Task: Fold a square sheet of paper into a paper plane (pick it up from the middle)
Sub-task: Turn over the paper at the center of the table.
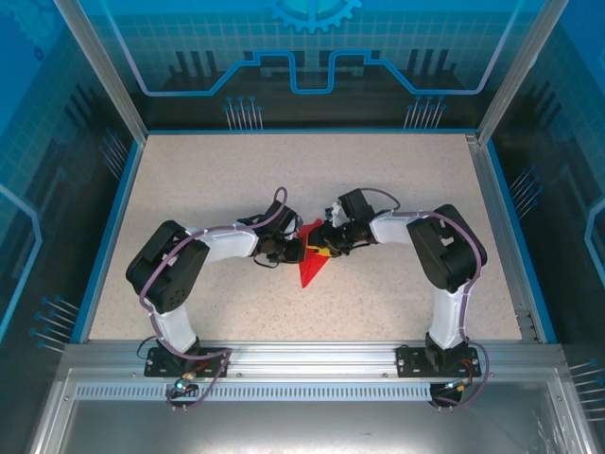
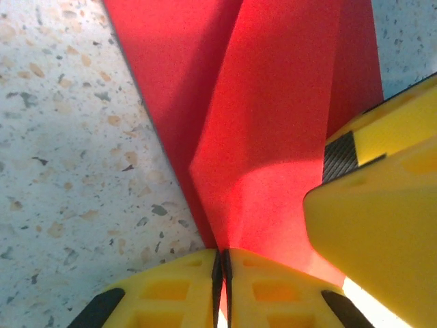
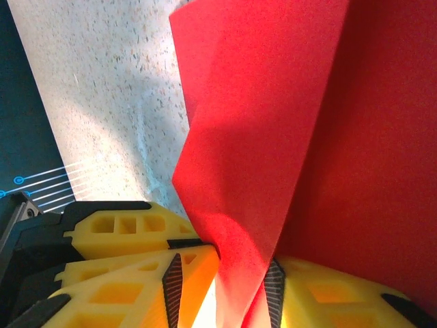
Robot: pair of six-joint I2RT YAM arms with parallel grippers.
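Folding is judged well advanced. The paper plane [image 1: 310, 270] is seen as a pointed dart with a centre crease, at mid-surface [image 1: 397, 189] between the arms. Final creasing and release are judged outstanding. Its edge is clamped by the closed left fingers [image 2: 171, 290]. A raised fold lies loosely between the part-open right fingers [image 3: 328, 290].

Nothing readable is turning up here: no words, no numbers, no brand marks on any surface. The one sign showing is a blue gear emblem [image 1: 313, 11], sitting at the top of the far wall [image 1: 312, 104], with blue circuit-style lines running below it.
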